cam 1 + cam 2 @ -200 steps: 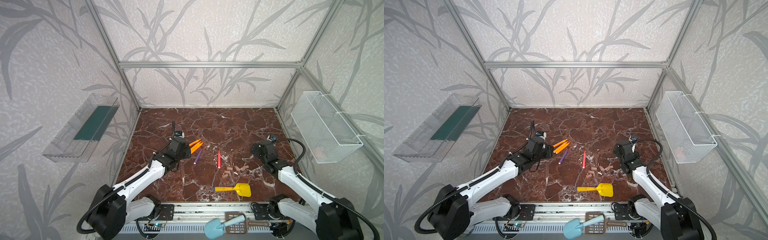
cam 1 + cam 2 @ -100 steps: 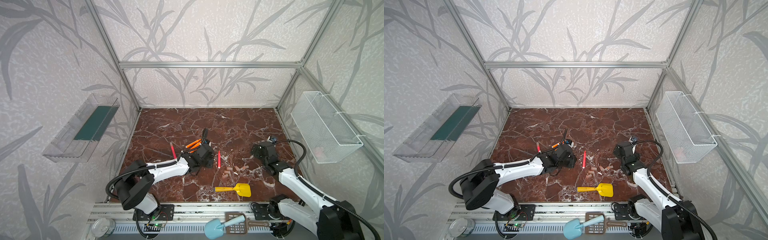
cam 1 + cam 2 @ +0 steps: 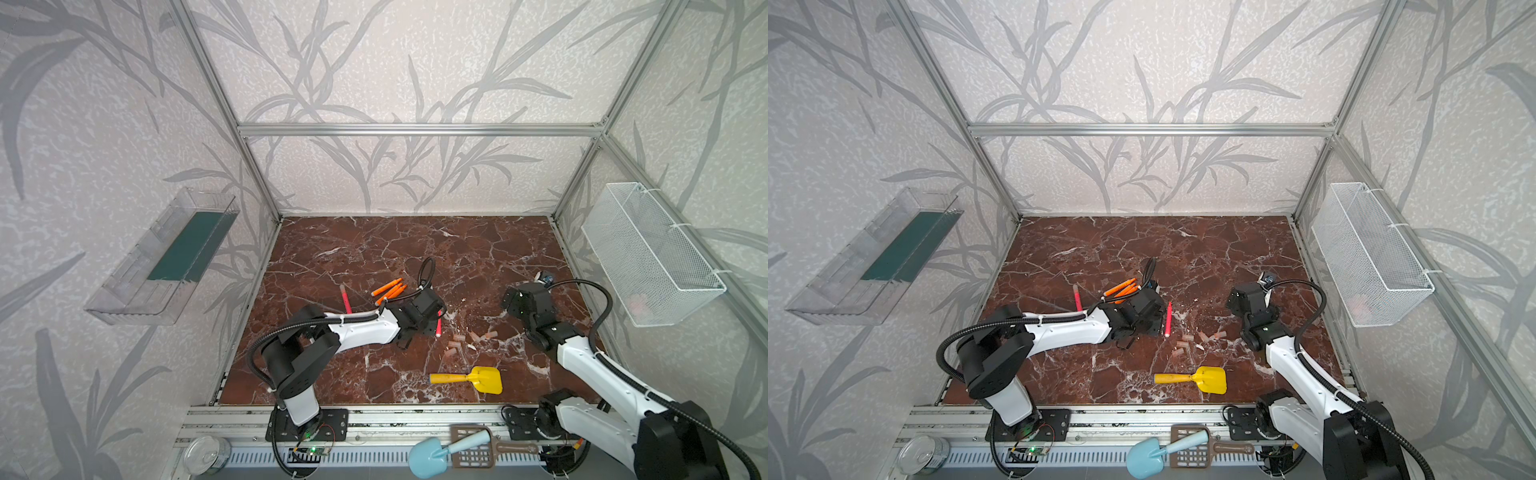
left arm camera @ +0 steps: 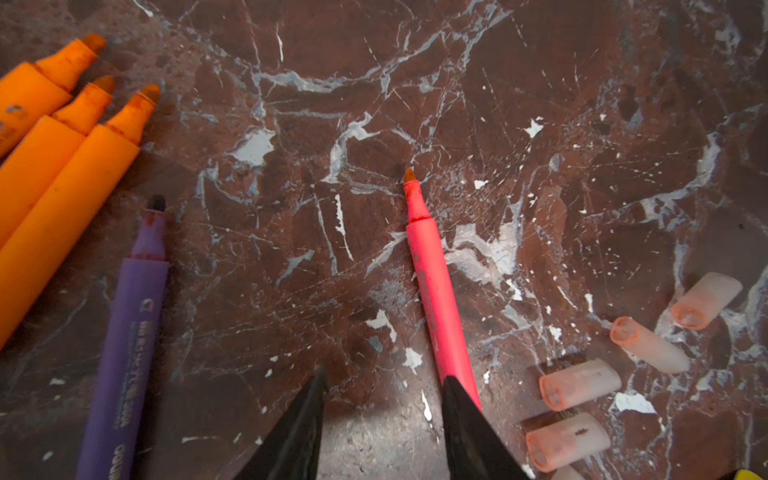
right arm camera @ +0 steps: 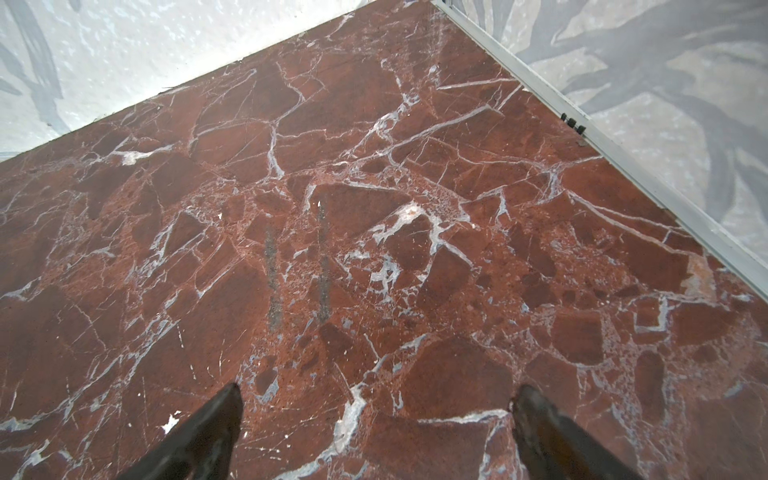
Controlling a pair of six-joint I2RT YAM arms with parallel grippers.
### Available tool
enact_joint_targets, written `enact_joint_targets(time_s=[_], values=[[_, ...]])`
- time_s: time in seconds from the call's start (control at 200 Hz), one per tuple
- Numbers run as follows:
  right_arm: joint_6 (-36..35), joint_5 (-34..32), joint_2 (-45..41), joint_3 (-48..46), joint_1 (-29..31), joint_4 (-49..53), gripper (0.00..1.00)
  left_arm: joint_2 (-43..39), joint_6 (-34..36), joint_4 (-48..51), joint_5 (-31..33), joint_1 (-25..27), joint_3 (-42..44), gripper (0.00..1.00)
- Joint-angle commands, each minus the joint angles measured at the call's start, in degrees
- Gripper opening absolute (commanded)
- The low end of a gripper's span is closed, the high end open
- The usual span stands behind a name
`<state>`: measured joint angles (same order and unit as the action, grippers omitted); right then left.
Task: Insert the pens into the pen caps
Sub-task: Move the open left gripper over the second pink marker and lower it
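In the left wrist view my left gripper is open just above the marble with nothing between its fingers. A pink-red pen runs under one finger. A purple pen and three orange pens lie on the other side. Several pale pen caps lie past the pink-red pen. In both top views the left gripper covers the purple pen. The pink-red pen is beside it, and another pink-red pen lies left of the orange pens. My right gripper is open over bare marble.
A yellow toy shovel lies near the front edge, close to the caps. A white mesh basket hangs on the right wall and a clear tray on the left wall. A blue shovel and a tin can sit on the front rail.
My left gripper has moved right from the orange pens to the pink-red pen and its jaws have widened. A pink-red pen now lies left of the orange ones. The right arm has not moved.
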<state>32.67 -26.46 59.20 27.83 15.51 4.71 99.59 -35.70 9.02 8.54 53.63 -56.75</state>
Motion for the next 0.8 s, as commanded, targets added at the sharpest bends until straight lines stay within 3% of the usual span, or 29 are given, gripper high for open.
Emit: enact_joint_targets(time_s=[0.0, 0.205, 0.55, 0.795], values=[[-0.56, -0.09, -0.27, -0.32, -0.3, -0.41, 0.99, 1.58, -0.44, 3.43, 3.6, 0.68, -1.82, 0.48], [-0.58, -0.01, -0.75, -0.74, -0.3, -0.67, 0.99, 2.99, -0.6, 4.52, 5.18, 0.85, -2.43, 0.48], [-0.67, 0.18, -0.75, -0.77, -0.3, -0.76, 0.99, 2.39, 1.26, 2.61, 1.59, 1.8, -4.09, 0.5], [-0.64, 0.13, -0.92, -0.84, -0.3, -0.67, 0.99, 6.38, 2.96, 5.6, 1.09, 3.68, -8.61, 0.53]])
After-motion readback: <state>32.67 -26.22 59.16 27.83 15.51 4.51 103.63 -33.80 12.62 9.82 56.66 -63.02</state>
